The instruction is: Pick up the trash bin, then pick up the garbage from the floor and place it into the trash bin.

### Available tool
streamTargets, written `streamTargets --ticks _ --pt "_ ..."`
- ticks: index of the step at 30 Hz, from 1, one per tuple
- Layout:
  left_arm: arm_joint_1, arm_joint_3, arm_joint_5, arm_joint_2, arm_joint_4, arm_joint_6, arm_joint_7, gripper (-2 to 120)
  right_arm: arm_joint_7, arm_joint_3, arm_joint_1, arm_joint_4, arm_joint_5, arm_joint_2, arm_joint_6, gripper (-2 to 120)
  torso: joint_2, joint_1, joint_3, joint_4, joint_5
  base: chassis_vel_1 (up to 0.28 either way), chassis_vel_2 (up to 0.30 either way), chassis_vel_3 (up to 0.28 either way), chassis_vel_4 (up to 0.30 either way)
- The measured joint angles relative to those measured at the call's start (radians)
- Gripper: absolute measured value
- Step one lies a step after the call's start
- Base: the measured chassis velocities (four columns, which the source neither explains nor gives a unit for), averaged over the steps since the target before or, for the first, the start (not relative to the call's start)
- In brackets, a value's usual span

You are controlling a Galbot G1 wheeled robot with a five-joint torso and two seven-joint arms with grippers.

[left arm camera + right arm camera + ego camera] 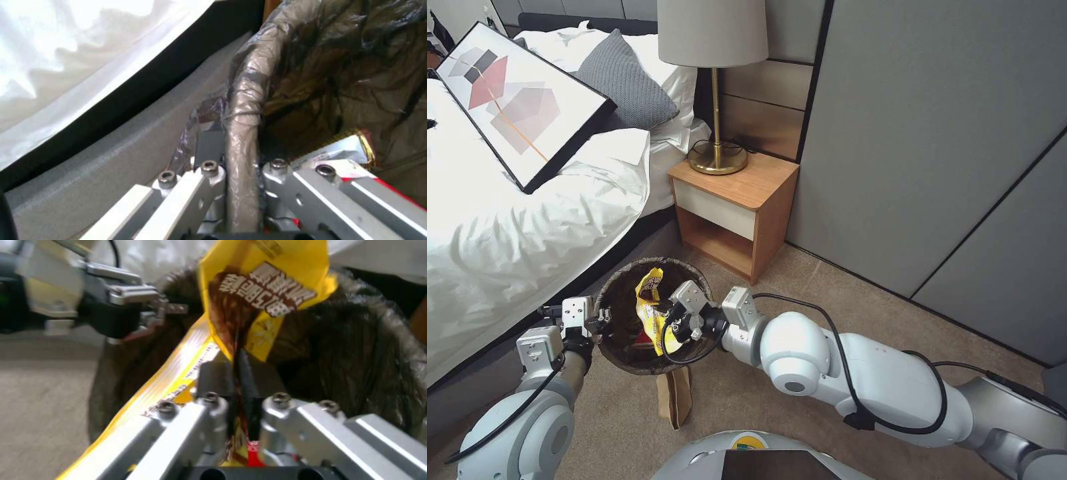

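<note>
Head view: the trash bin (pixel 620 300), round with a dark wrinkled liner, is held above the carpet beside the bed (pixel 500 227), mouth facing up. The left end effector (pixel 602 323) is clamped on its near-left rim. The right end effector (pixel 672 327) hangs over the bin mouth, pinching a yellow snack packet (pixel 649 308) whose long axis runs roughly upright, its top end toward the nightstand (pixel 740 200). A brown paper piece (pixel 674 397) lies on the floor just below the bin.

Left wrist view: the left end effector (pixel 242 166) grips the liner-wrapped rim (pixel 245 110) between narrow fingers; a red-and-white wrapper (pixel 342 150) lies inside.

Right wrist view: the right end effector (pixel 240 386) is closed on the packet (pixel 262 290), yellow with brown print, extending away from the fingers over the bin's interior (pixel 356 356).
</note>
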Motion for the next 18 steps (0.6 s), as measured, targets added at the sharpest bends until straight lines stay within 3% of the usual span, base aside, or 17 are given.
streamTargets --ticks 3,16,18 --pt "0.000 0.000 -0.001 0.001 0.000 0.000 0.000 3 0.022 -0.004 0.001 -0.019 0.000 0.024 -0.003 24 0.000 0.000 0.000 0.0000 0.0000 0.000 0.000 0.000 0.000" --pt "-0.001 0.000 -0.003 0.000 0.000 0.000 0.000 3 0.047 -0.011 0.008 -0.056 0.000 0.074 -0.003 65 0.000 0.000 0.000 0.0000 0.0001 0.000 0.000 0.000 0.000" --pt "-0.002 0.000 -0.003 -0.001 0.000 0.000 0.000 3 0.054 -0.006 0.012 -0.057 0.000 0.084 -0.002 78 0.000 0.000 0.000 0.0001 0.0001 0.000 0.000 0.000 0.000"
